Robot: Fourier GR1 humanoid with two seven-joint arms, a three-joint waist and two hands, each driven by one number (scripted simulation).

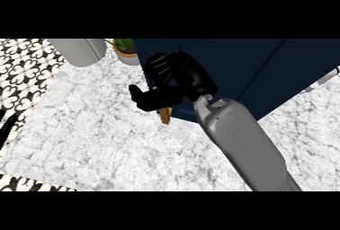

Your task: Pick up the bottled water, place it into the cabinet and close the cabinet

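One forearm [242,143] rises from the lower edge over the marble surface [100,134]. Its right hand [176,83] rests against the dark blue cabinet [266,67], fingers curled; around what, I cannot tell. No bottle shows, so probably only closing remains.

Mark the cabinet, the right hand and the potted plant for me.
cabinet [279,67]: head view, on its dark blue face.
right hand [182,76]: head view, on the black back of the hand.
potted plant [125,53]: head view, on the pot's rim.
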